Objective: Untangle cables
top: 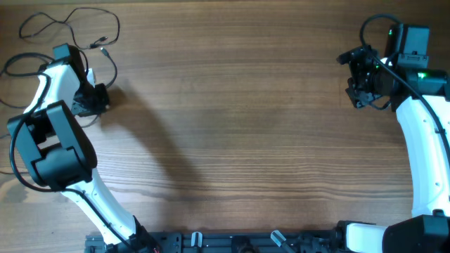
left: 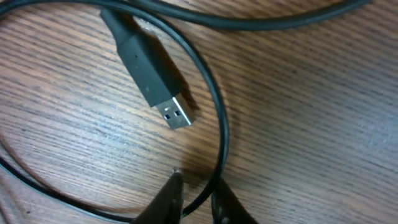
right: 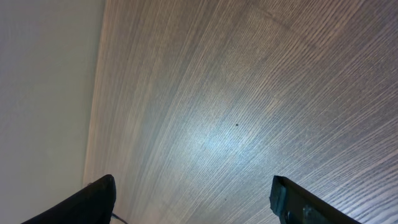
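Cables (top: 74, 28) lie loose at the counter's (top: 246, 126) far left corner; left pincer (left: 198, 198) straddles one strand narrowly, whether clamped I cannot tell; right pincer (right: 193, 196) stands wide apart, well away.

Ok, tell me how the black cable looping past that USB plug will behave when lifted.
The black cable lies in a loose curve, so it is probably floppy and will sag below a grip. It looks thin, so likely light. If the USB plug is its end, that may dangle and swing.
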